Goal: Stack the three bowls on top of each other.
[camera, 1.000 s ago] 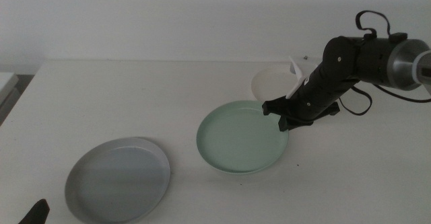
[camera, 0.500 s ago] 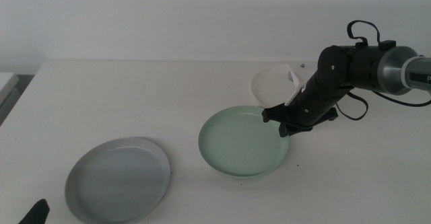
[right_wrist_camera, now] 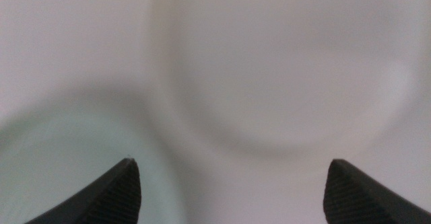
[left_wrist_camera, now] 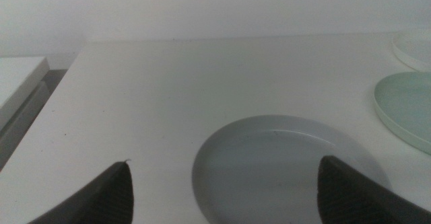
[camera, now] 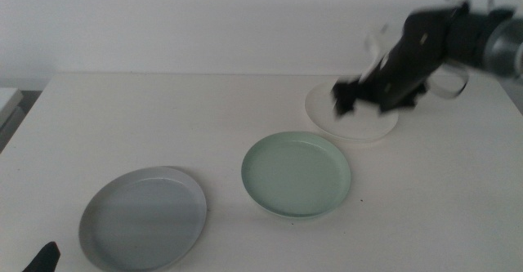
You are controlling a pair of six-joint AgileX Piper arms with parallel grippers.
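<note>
Right gripper [camera: 341,98] lifted off mint bowl [camera: 296,174], blurred over white bowl [camera: 353,122], fingers apart, empty.

Blurred black arm [camera: 417,55], seemingly looped cables

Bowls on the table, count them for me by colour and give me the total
Grey bowl: 1
Pale mint green bowl: 1
White bowl: 1
Total: 3 bowls, each lying apart on the table, none stacked yet.
</note>
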